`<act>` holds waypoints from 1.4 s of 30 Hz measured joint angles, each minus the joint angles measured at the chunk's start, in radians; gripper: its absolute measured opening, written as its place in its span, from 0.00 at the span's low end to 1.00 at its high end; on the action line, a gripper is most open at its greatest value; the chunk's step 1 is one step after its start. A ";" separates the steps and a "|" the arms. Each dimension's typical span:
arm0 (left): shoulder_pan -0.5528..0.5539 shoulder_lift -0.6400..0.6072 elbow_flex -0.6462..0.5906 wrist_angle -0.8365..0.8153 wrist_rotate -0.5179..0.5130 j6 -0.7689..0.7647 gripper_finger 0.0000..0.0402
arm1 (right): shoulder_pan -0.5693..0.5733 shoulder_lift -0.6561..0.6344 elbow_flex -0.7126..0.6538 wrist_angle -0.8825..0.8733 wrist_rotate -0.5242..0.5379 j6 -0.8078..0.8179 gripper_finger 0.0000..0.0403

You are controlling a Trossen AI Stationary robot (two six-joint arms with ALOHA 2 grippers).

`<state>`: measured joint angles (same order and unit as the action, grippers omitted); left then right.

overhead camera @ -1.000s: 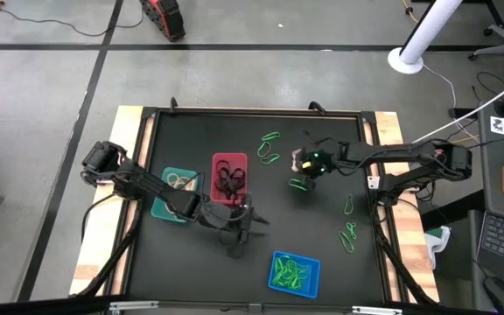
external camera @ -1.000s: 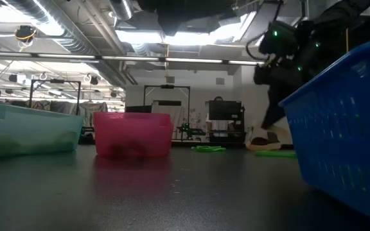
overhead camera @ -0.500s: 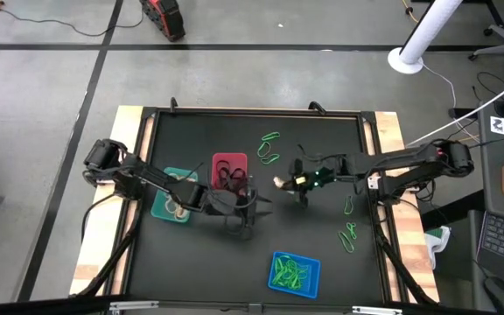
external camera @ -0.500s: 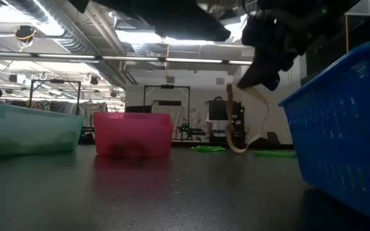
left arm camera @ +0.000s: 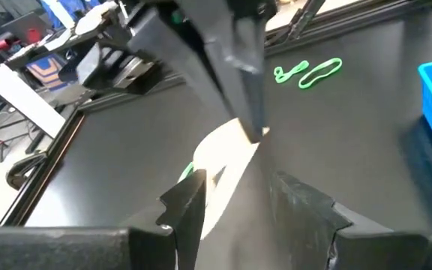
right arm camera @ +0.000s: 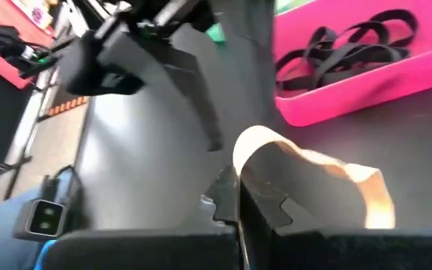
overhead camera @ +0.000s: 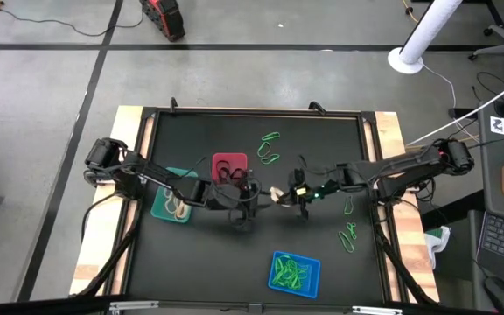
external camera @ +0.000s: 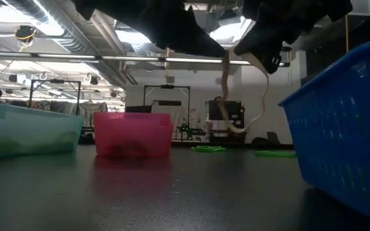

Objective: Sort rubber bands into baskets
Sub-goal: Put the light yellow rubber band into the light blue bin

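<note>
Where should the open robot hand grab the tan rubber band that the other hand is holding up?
Probably the free lower part of the tan rubber band, coming from the side with open fingers across it. It hangs as a long, flat loop from the shut right gripper, clear of the table, so the bottom is unblocked. The left gripper is open, right next to it.

Two slim arms, both matt black, each built of jointed tubular segments; the left arm (overhead camera: 151, 179) ends in a bulky rounded shoulder joint, as does the right arm (overhead camera: 401, 166); loose black cables trail along both; small green lights (overhead camera: 319, 192) glow near the right wrist; fingers (left arm camera: 190, 206) are dark, flat, angular-edged.
</note>
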<state>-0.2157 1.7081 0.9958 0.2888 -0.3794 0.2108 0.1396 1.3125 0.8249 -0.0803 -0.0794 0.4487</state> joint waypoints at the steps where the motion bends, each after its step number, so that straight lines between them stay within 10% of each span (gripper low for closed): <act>1: 0.002 0.000 0.000 0.000 0.000 -0.001 0.37 | 0.006 0.000 0.000 0.011 0.000 0.016 0.01; 17: 0.002 0.000 0.000 0.003 0.000 -0.002 0.36 | 0.030 0.000 0.000 0.158 0.000 0.067 0.01; 28: 0.003 0.000 0.000 0.006 0.000 -0.007 0.02 | 0.030 0.000 0.000 0.161 0.000 0.067 0.01; 42: 0.000 -0.008 0.000 -0.045 0.001 -0.052 0.01 | 0.030 0.000 0.000 0.163 -0.087 0.074 0.13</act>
<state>-0.2153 1.6998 0.9958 0.2435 -0.3786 0.1586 0.1699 1.3125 0.8249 0.0826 -0.1661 0.5224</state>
